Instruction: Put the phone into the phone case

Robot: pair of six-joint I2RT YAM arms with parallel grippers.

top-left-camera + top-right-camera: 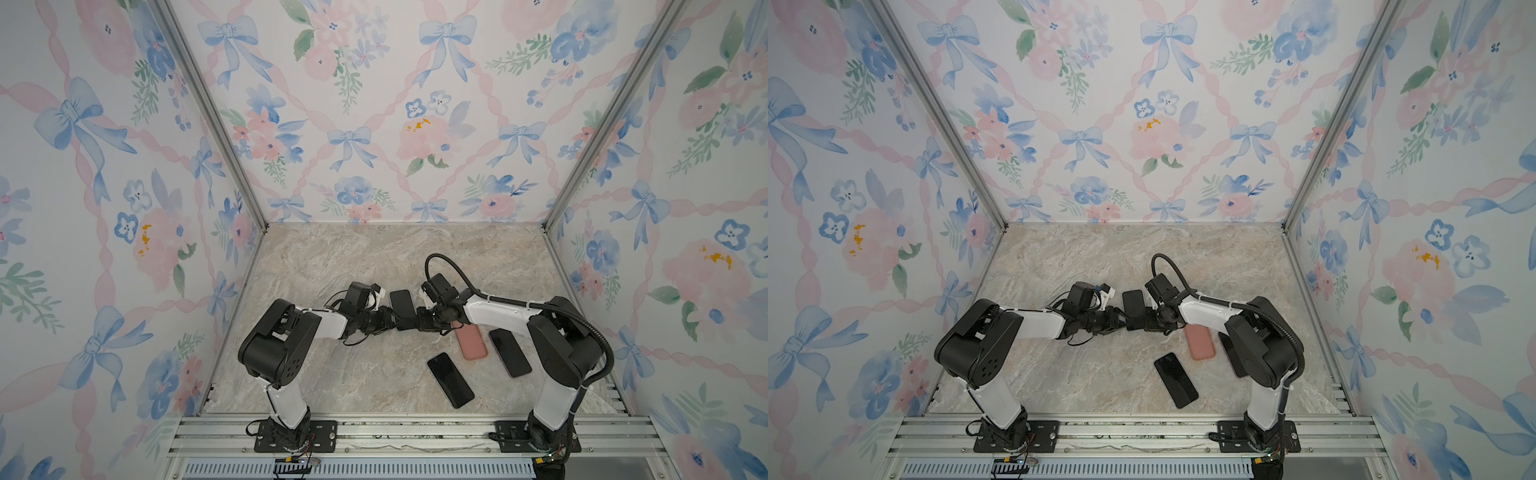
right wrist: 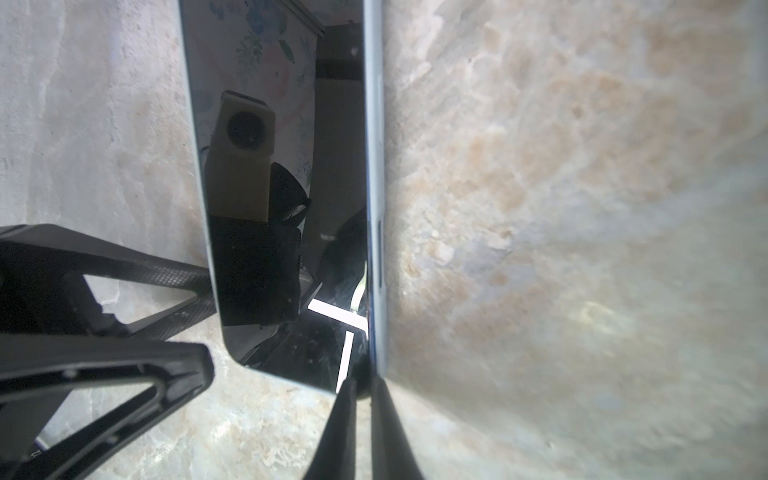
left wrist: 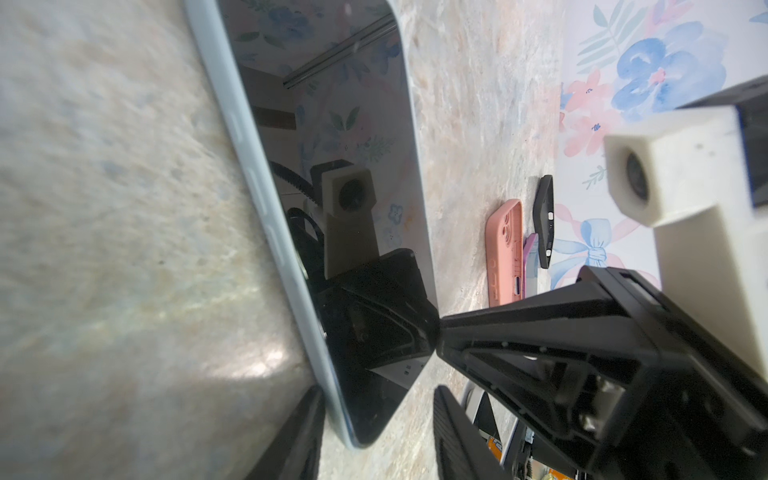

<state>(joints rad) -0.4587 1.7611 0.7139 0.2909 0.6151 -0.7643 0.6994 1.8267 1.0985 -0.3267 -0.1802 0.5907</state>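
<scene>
- Here the phone (image 1: 401,304) sits mid-table with its dark screen up. Both grippers meet at its near end.
- The right gripper (image 2: 361,384) is pinched almost closed on the phone's near corner. One finger is on the screen side and the other on the back, by the pale blue edge.
- The left gripper (image 3: 374,395) stands about half wide, straddling the same end. One finger (image 3: 299,428) lies close along the pale edge, and a gap shows between the other finger and the glass. I cannot tell whether it presses the phone.
- The screen mirrors a wrist camera and the flowered walls.
- I cannot tell whether the phone rests on the table (image 1: 332,270) or hangs just above it.
- The pink case (image 1: 473,345) lies flat near the right arm, its far end hidden under the forearm. It is near the phone but apart from it.
- A dark phone (image 1: 510,352) with a purple rim lies just beside the case, roughly parallel to it.
- A black slab (image 1: 451,380) lies nearer the front, apart from both. I cannot tell whether it is a phone or a case.
</scene>
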